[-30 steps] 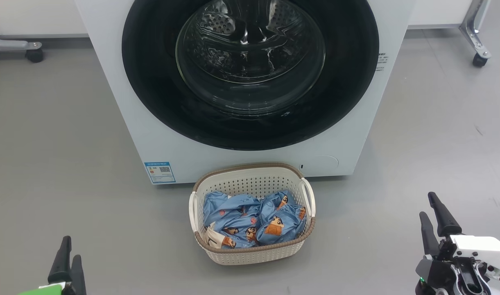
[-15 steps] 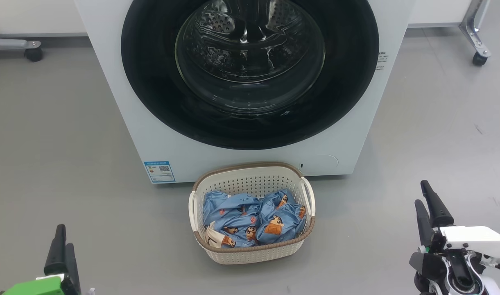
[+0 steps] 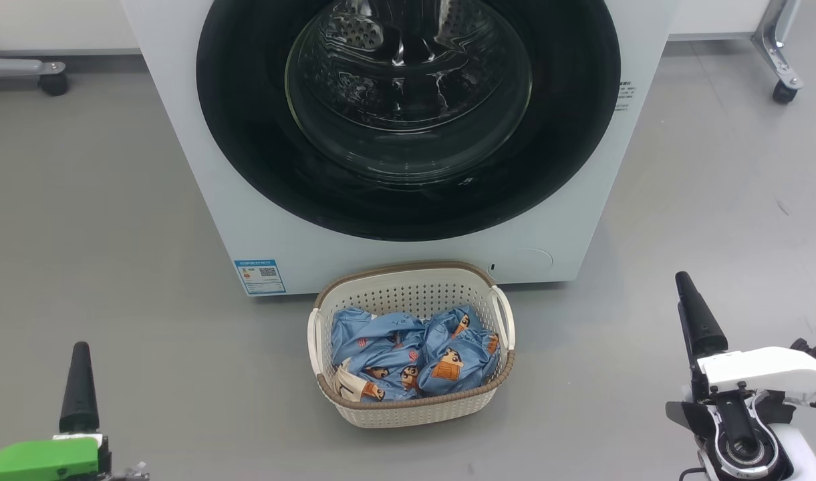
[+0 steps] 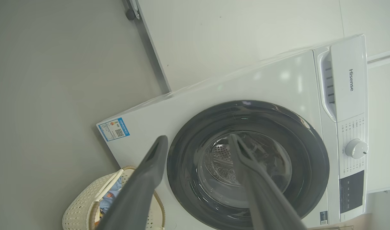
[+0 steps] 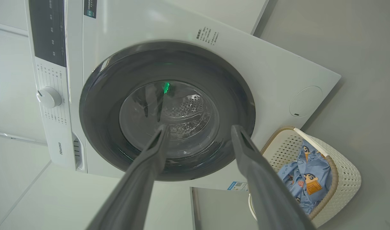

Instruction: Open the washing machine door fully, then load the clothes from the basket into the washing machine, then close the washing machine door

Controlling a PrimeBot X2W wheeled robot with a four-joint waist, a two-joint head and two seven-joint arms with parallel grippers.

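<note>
The white washing machine (image 3: 568, 200) stands ahead with its door (image 3: 247, 133) lying flush against its front, black rim around the glass bowl. On the floor just before it sits the cream basket (image 3: 408, 268), holding the light blue cartoon-print clothes (image 3: 414, 354). My left gripper (image 3: 80, 354) hovers low at the left and my right gripper (image 3: 683, 284) low at the right, both well clear of the basket. The left wrist view shows the left gripper (image 4: 197, 137) open and empty, aimed at the door (image 4: 182, 166). In the right wrist view the right gripper (image 5: 199, 126) is open facing the door (image 5: 102, 105), the basket (image 5: 345, 179) beside it.
Grey floor spreads on both sides of the machine. Wheeled frame legs stand at the far left (image 3: 52, 80) and far right (image 3: 782, 90). A blue label (image 3: 260, 276) marks the machine's lower left corner, and its control dial (image 4: 356, 148) sits on the top panel.
Both grippers have moved up in the head view and turned so that their two fingers line up as one. The basket and door are unchanged.
</note>
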